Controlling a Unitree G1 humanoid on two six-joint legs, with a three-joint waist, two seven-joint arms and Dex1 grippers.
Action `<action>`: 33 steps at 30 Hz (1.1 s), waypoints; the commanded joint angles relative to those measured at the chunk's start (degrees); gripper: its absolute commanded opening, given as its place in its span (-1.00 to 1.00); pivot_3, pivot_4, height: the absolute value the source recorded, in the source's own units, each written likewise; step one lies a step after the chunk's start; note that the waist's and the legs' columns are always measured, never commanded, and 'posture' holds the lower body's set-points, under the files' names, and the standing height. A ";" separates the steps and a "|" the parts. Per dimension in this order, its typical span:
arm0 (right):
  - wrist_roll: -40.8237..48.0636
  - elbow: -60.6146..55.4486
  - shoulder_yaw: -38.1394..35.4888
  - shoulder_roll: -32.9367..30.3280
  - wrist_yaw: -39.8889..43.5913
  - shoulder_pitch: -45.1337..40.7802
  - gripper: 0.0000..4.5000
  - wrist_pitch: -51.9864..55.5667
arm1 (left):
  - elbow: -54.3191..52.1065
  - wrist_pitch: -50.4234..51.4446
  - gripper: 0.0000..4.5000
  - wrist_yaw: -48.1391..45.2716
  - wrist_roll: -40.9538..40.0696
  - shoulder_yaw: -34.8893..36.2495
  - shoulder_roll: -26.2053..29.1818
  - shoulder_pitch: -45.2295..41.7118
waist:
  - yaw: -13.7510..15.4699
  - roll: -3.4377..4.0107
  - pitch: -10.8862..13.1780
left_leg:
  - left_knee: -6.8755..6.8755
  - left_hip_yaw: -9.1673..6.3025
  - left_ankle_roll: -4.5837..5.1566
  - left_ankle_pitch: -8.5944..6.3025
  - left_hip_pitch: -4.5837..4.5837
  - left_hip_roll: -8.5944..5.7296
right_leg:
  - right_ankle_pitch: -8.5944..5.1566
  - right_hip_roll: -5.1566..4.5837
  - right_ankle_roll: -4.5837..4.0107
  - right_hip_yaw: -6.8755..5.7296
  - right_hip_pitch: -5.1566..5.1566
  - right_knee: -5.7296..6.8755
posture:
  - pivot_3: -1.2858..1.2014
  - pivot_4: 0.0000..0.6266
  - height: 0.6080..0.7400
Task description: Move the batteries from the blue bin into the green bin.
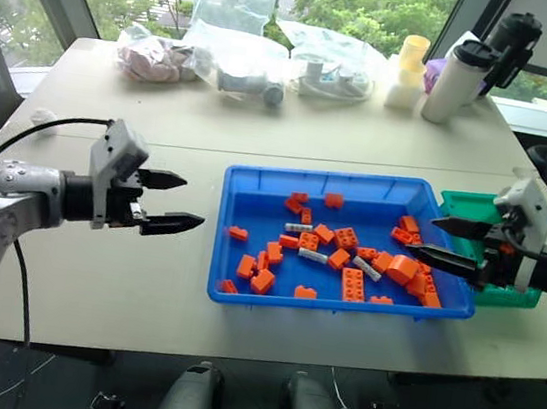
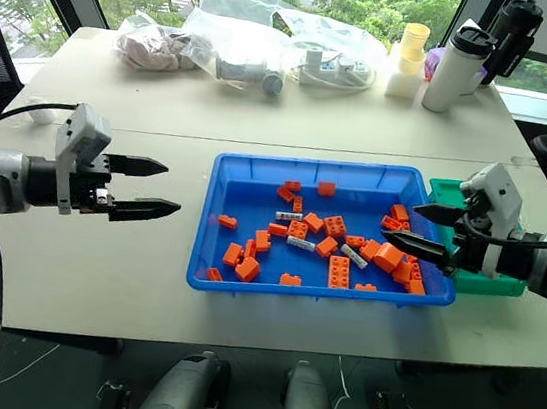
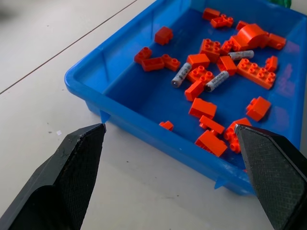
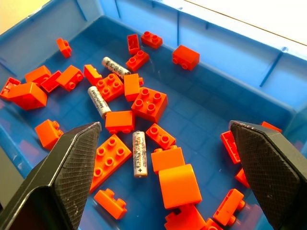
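Both grippers spread wide, empty: left gripper (image 1: 168, 201) mid-left over table, right gripper (image 1: 445, 242) over blue bin (image 1: 256, 187) right edge. Three batteries (image 4: 139, 153) among orange bricks (image 1: 354, 284) at frame centre; green bin (image 1: 467, 203) far right.

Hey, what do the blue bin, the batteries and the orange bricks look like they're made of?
Blue bin: probably moulded plastic, a smooth, slightly glossy rim with ribbed walls.
Batteries: likely metal cells in a silver-grey printed wrap; there's a plus mark on one.
Orange bricks: hard plastic by the look, with studded tops and a soft sheen.
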 commanded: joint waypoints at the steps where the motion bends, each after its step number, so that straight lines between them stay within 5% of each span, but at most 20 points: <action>1: 0.22 -0.15 -1.63 -0.80 1.05 -0.32 0.97 -0.76 | -1.60 0.41 1.00 0.07 -1.74 1.99 0.59 -0.18 | 0.04 0.00 0.00 | 0.00 0.00 0.00 0.00 0.00 -0.01 | 0.00 -0.01 0.00 0.00 0.01 0.00 | 0.03 -0.52 1.00; 33: -1.17 -0.15 1.03 0.41 0.96 -1.74 0.97 -1.49 | -1.89 -0.72 1.00 0.24 -0.50 0.28 2.29 -0.53 | -0.01 0.00 0.00 | 0.00 0.01 0.00 0.00 0.00 -0.02 | 0.00 -0.01 0.00 0.01 -0.01 0.00 | 0.03 -0.52 1.00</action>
